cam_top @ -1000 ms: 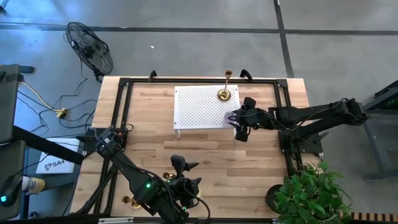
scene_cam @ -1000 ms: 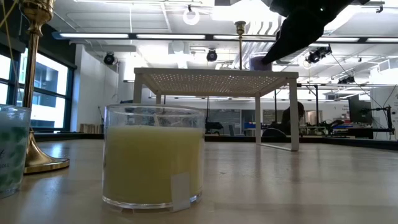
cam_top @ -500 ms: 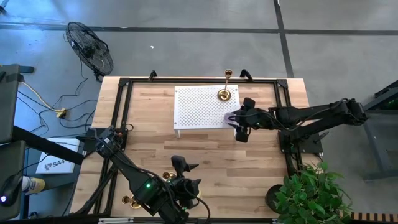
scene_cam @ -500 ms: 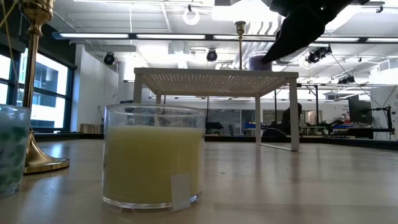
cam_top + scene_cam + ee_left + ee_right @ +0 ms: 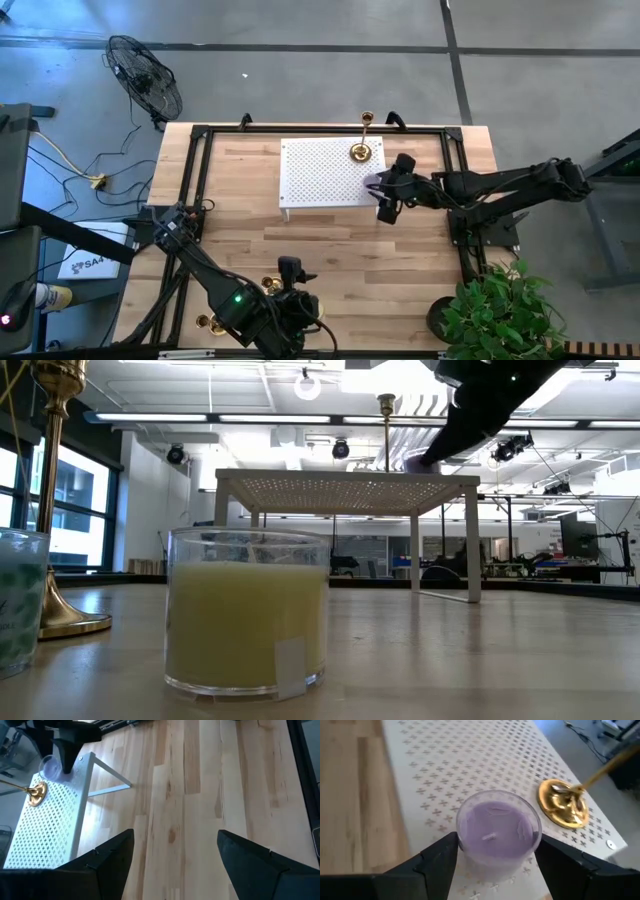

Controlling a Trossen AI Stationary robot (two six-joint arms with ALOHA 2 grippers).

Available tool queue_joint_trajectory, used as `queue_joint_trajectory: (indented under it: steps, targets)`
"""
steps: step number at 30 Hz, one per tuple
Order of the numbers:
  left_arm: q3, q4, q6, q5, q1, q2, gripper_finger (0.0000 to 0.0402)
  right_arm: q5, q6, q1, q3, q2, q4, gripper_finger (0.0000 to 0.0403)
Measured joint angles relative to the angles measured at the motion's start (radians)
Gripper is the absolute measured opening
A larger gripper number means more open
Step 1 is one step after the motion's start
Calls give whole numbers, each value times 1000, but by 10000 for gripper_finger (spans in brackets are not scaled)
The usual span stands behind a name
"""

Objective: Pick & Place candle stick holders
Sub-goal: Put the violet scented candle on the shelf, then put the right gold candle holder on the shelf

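Right gripper, jaws open around a purple candle jar set on the white perforated stand, beside one placed tall candle stick holder. Left gripper hovers over the tabletop, jaws open, empty. Other holders remain at the near edge, apparently unplaced.

My high camera looks straight down on the whole counter. My low camera looks level across it. Both catch the white perforated stand.

Lighting: bright, even, from ceiling lamps overhead. Shadows: soft, faint. Glare: on brass candle stick holder. Focus: near yellow candle jar slightly soft; dark fingers blurred.
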Motion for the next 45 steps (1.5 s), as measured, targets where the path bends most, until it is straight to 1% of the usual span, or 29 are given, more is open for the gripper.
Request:
queue_joint_trajectory:
  steps: [4, 6, 8, 12, 15, 20, 25, 28, 30, 34, 39, 45]
  targets:
    - [0, 0, 1, 3, 0, 0, 280, -70, -53, 1, 0, 0, -1, 252]
    - [0, 0, 3, 3, 0, 0, 280, -83, -54, 1, 0, 0, 4, 253]
    - [0, 0, 2, 3, 0, 0, 280, -71, -53, 1, 0, 0, 7, 253]
    - [0, 0, 2, 3, 0, 0, 280, -12, -36, 1, 0, 0, 10, 253]
    - [0, 0, 2, 3, 0, 0, 280, 15, -52, 1, 0, 0, 13, 253]
    - [0, 3, -4, 23, 0, 0, 280, 10, -51, 1, 0, 0, 13, 253]
    - [0, 20, 4, 52, 0, 0, 280, -48, -38, 3, 1, -4, 11, 253]
    - [0, 24, 22, 55, 0, 0, 280, -26, -31, 17, 1, -20, -1, 253]
    - [0, 24, 22, 56, 0, 0, 280, 9, -33, 28, 1, -38, -6, 253]
    - [0, 25, 22, 56, 0, 0, 280, 42, -30, 47, 2, -84, -41, 253]
    - [0, 33, 22, 67, 0, 0, 280, 38, -19, 84, 2, -157, -122, 252]
    - [0, 89, 22, 75, 1, 0, 280, 26, 10, 150, 2, -270, -227, 252]
